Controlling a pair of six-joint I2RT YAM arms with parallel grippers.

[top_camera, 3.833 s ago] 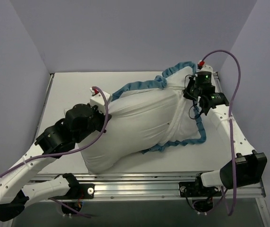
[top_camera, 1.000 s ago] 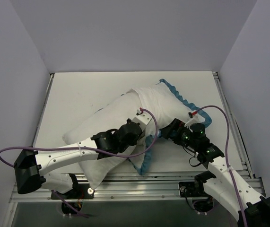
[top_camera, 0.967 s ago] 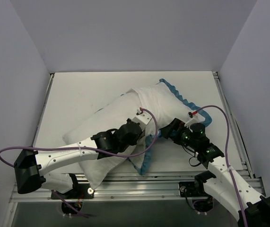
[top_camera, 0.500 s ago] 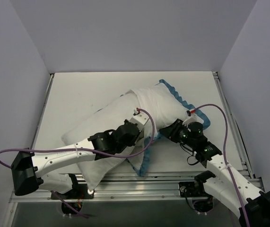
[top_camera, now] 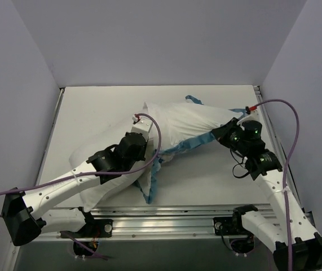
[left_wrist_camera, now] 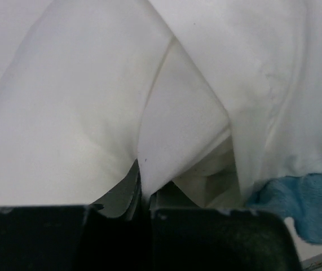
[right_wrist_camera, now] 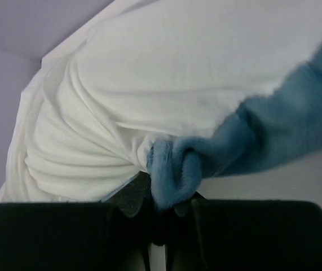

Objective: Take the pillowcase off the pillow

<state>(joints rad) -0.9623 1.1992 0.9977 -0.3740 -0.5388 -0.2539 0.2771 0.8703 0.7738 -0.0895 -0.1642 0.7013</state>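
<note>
The white pillow [top_camera: 115,183] lies at the table's near left, partly under my left arm. The pillowcase [top_camera: 189,121], white side up with teal ruffled edging [top_camera: 177,148], stretches from the middle toward the right. My left gripper [top_camera: 140,125] is shut on a white fold of the pillow [left_wrist_camera: 177,130]; in the left wrist view the gripper [left_wrist_camera: 144,195] has the pillowcase frill [left_wrist_camera: 301,197] to its right. My right gripper [top_camera: 224,133] is shut on a bunch of the teal frill [right_wrist_camera: 175,169], seen at the jaws [right_wrist_camera: 169,197], with the white pillowcase cloth [right_wrist_camera: 177,84] taut above it.
The white table [top_camera: 93,107] is boxed in by lilac walls on three sides. A metal rail [top_camera: 166,217] runs along the near edge with both arm bases. Purple cables [top_camera: 287,135] loop from each wrist. A loose strip of frill [top_camera: 151,189] hangs near the front.
My right gripper closed on the teal frill and swung back and to the right, stretching the pillowcase. My left gripper, still shut, drew the pillow leftward and back.
</note>
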